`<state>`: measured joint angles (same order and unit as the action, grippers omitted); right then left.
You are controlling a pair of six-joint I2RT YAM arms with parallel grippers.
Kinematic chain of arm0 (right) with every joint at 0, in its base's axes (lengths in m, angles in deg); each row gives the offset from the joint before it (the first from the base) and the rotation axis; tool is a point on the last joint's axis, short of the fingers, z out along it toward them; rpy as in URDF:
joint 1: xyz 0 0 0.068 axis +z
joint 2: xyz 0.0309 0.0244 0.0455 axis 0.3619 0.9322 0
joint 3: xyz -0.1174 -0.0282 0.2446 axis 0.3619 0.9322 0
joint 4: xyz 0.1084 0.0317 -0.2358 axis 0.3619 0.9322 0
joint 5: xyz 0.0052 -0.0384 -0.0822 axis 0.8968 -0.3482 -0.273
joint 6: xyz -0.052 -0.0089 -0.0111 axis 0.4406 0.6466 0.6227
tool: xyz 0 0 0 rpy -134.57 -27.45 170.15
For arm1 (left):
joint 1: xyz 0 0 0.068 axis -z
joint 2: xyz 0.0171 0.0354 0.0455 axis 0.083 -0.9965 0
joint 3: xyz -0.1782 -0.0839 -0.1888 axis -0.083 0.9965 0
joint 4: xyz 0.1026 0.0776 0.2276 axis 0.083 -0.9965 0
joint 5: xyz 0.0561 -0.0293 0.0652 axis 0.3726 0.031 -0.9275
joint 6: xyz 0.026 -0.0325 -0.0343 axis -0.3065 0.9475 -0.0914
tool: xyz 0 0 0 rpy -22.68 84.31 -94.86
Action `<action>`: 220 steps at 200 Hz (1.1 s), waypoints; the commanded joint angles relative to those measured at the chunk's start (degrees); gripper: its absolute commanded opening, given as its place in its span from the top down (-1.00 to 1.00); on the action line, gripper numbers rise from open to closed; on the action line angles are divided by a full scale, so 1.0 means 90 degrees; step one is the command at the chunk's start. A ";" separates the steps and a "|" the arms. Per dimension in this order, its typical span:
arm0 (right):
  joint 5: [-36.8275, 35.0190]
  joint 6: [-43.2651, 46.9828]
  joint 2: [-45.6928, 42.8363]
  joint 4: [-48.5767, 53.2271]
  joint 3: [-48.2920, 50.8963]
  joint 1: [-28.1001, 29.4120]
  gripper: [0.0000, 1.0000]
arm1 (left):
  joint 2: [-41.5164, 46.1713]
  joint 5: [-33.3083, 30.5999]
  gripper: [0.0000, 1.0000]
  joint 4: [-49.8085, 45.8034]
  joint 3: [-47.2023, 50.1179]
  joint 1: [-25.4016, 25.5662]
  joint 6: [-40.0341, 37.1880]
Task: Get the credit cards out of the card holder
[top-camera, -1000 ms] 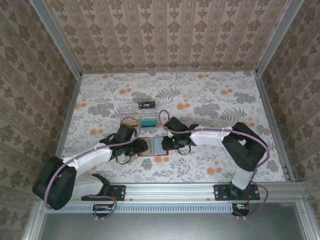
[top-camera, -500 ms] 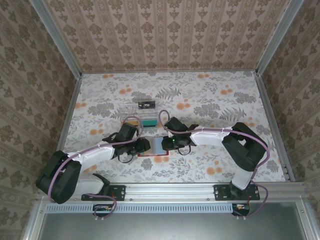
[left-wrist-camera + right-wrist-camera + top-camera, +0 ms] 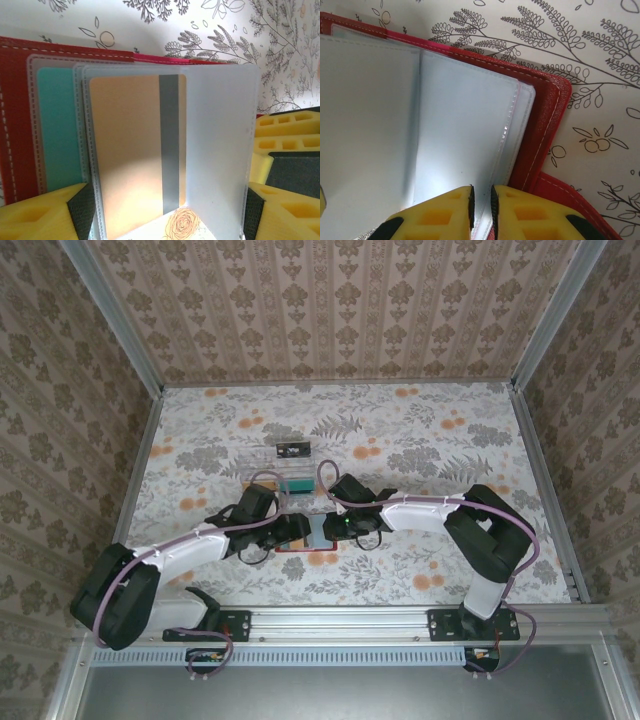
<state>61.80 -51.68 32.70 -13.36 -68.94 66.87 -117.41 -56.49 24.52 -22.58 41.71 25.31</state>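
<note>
The red card holder lies open between both grippers. In the left wrist view its red cover backs several clear sleeves. One sleeve holds an orange credit card with a grey stripe, and behind it sits a teal card. A frosted sleeve page stands up on the right. My left gripper is open, its yellow fingers either side of these sleeves. My right gripper is shut on the edge of a clear sleeve page by the red cover.
A clear plastic tray stands just behind the holder, with a black card at its back and a teal card at its front. Patterned walls enclose the table on three sides, and open floral tabletop lies to the right and back.
My left gripper has opened wider and moved right, closer over the holder's sleeves. The right gripper has kept its grip and place.
</note>
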 commanded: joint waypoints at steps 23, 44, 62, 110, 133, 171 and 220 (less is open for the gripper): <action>-0.0109 -0.0048 0.0178 0.0135 0.0054 0.0065 0.57 | -0.0101 0.0271 -0.51 0.0157 -0.0359 0.0146 -0.0203; -0.0128 -0.0047 0.0160 0.0146 0.0064 0.0062 0.57 | -0.0187 0.0223 -0.51 0.0099 -0.0520 0.0233 -0.0271; -0.0147 -0.0042 0.0148 0.0163 0.0061 0.0057 0.55 | -0.0257 0.0196 -0.52 0.0004 -0.0655 0.0288 -0.0330; -0.0268 -0.0034 0.0073 0.0256 0.0022 0.0044 0.51 | -0.0278 0.0072 -0.52 -0.0221 -0.0789 0.0316 -0.0424; -0.0417 -0.0042 -0.0113 0.0357 0.0026 -0.0007 0.46 | -0.0225 -0.0096 -0.52 -0.0540 -0.0830 0.0307 -0.0523; -0.0625 -0.0091 -0.0568 0.0471 0.0051 -0.0124 0.38 | 0.0160 -0.0430 -0.50 -0.1087 -0.0669 -0.0007 -0.0706; -0.0329 -0.0348 -0.0828 0.0219 -0.0194 -0.0099 0.35 | 0.0247 -0.0070 -0.06 -0.0984 -0.0474 -0.0567 -0.0859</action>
<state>58.26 -52.65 26.87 -11.02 -68.99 65.95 -115.01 -58.63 16.95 -27.95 37.95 19.61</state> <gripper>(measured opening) 0.323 0.606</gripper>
